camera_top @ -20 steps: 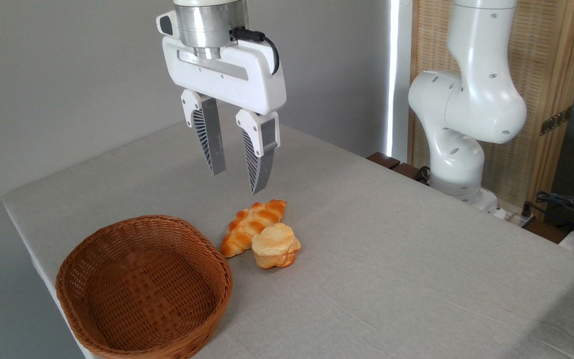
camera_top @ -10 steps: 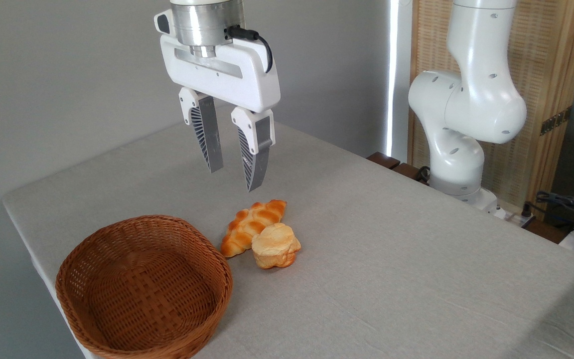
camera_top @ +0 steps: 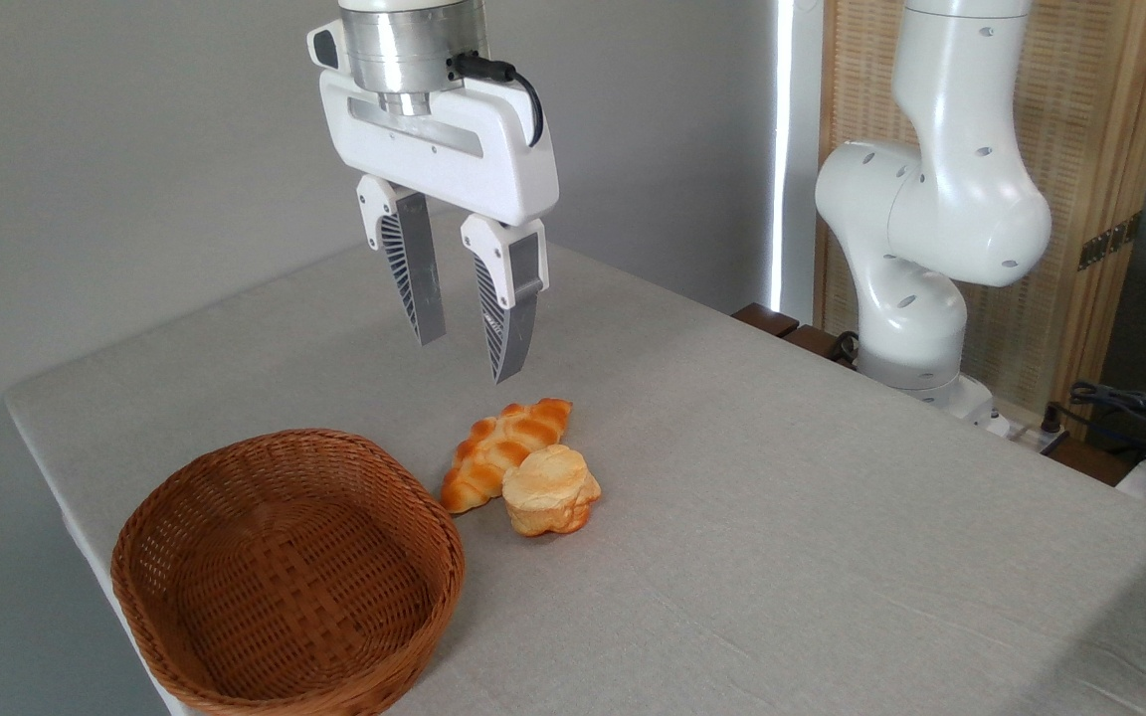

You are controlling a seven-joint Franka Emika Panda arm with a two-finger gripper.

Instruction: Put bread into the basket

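Note:
The bread (camera_top: 550, 490), a small roundish pale-golden bun with a darker orange base, lies on the grey table just right of the brown wicker basket (camera_top: 175, 497). It touches a longer braided loaf. My gripper (camera_top: 466, 358) hangs in the air above and behind the bun, well clear of it. Its two ribbed fingers (camera_top: 414, 268) stand apart with nothing between them, so it is open. The basket holds nothing.
A braided orange-glazed loaf (camera_top: 501, 447) lies against the bun's back left side. The arm's white base (camera_top: 916, 298) stands at the table's far right edge. Cables (camera_top: 1130, 408) lie beyond the right edge. The grey tablecloth (camera_top: 832, 557) spreads wide to the right.
The gripper has barely moved since a second ago, and its fingers have stayed just as far apart. Bread, loaf and basket have not moved.

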